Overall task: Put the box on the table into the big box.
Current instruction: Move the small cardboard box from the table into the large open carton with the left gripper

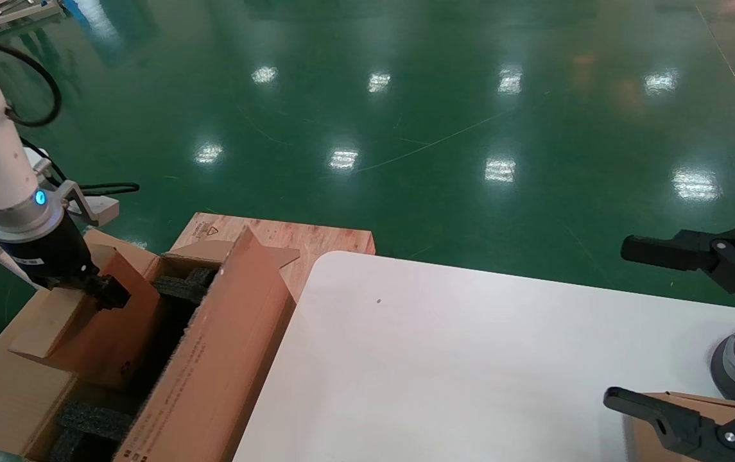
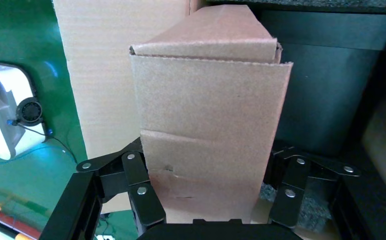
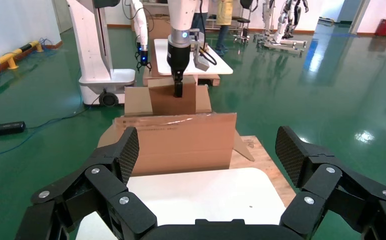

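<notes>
Box (image 1: 88, 333) lower end sinks unseen into big box (image 1: 213, 372).

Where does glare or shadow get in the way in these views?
Head view: ceiling lights glare in bright patches on the green floor; the table reads evenly lit; the big box is dark inside. Left wrist view: the box in the left gripper is clearly lit, with black behind it. Right wrist view: floor reflections only.

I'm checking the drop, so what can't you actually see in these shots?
- Floor of the big box: head view, hidden by the box and the carton's walls.
- Left gripper pads: left wrist view, behind the box.
- Right gripper: idle over the table, cut by head view's edge.
</notes>
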